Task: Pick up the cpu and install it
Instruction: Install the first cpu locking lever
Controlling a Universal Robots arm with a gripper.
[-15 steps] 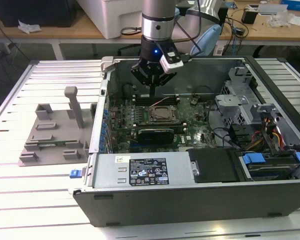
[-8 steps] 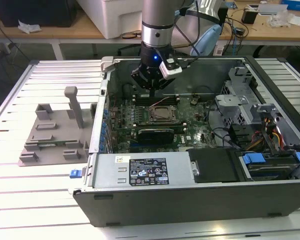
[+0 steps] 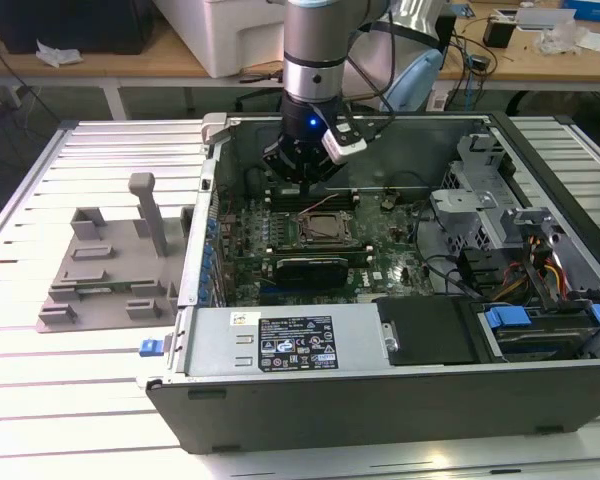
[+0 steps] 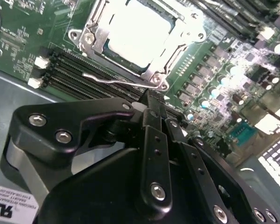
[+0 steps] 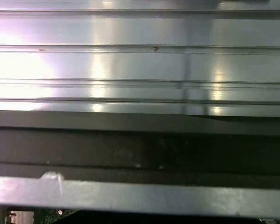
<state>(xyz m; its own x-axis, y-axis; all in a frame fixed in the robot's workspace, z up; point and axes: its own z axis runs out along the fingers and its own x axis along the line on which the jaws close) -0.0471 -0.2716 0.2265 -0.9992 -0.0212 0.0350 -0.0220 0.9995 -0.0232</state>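
The cpu [image 4: 139,27], a shiny silver square, lies inside the metal socket frame [image 4: 91,35] on the green motherboard [image 4: 23,35]. In the exterior view the socket [image 3: 325,230] sits mid-board inside the open computer case [image 3: 380,395]. My gripper [image 3: 302,183] hangs just behind the socket, over the memory slots near the case's rear wall. In the second wrist view my gripper [image 4: 151,99] has its black fingers [image 4: 155,135] pressed together with nothing between them, a short way off the socket's edge and apart from the cpu.
A thin wire lever [image 4: 116,79] runs along the socket's near side, beside black memory slots [image 4: 79,74]. A long black card [image 3: 302,270], a power supply [image 3: 290,345] and a drive cage [image 3: 480,205] crowd the case. A grey fixture [image 3: 110,270] stands outside, at the exterior view's left.
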